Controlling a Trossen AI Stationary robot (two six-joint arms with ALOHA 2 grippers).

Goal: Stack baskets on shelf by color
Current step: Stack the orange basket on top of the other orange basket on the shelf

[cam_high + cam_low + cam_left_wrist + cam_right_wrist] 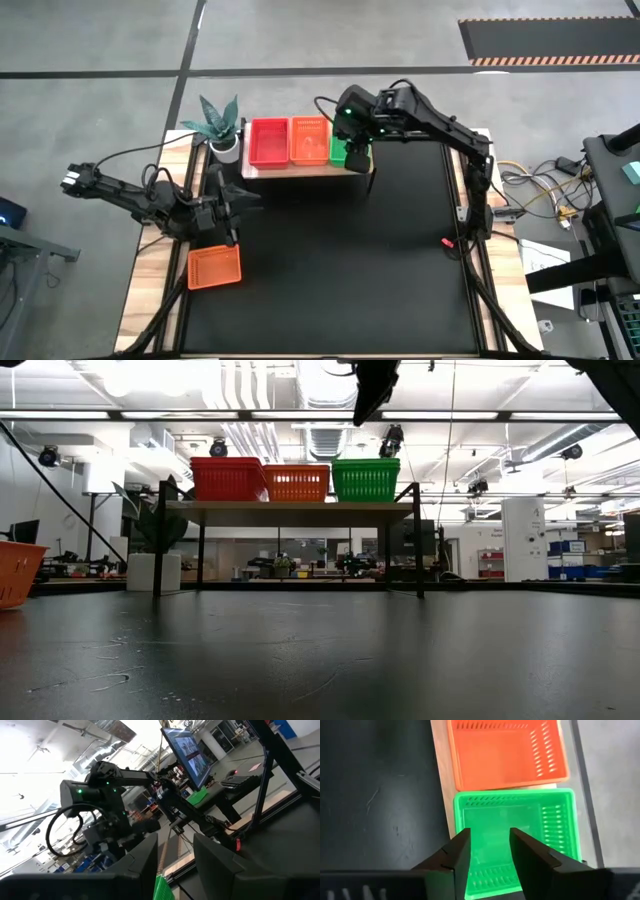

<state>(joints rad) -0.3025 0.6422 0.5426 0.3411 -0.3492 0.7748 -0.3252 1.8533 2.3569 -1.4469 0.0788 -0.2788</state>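
Right gripper point(490, 855): our fingers point(457, 855) fill the near edge of the right wrist view; they stand apart and grasp nothing.
Green basket point(517, 837): directly under these fingers, on the shelf, with its long axis across the gap between them; the fingers are above its inside, not around a wall.
Orange basket on the shelf point(505, 750): just beside the green one, side by side along the board.
Shelf point(262, 170): in the high view it lies at 12 o'clock of the table; it carries red baskets point(268, 141), then orange, then green point(341, 152) from left to right.
Loose orange basket point(214, 266): on the black table point(350, 270) at about 8 o'clock, well apart from the shelf, long axis left to right in the high view.
Left gripper point(228, 212): near this loose basket, which lies at about 6 o'clock from it; its fingers point(215, 865) are spread and empty, and they point across the table, not down.
Nearer arm: the left one, clearly; the right arm is far, over the shelf.
Our judgement: the coming move turns on the left gripper, which must tilt down and reach toward 6 o'clock to take a wall of the loose basket.
Plant point(218, 122): at the left end of the shelf, beside the way to the orange stack.
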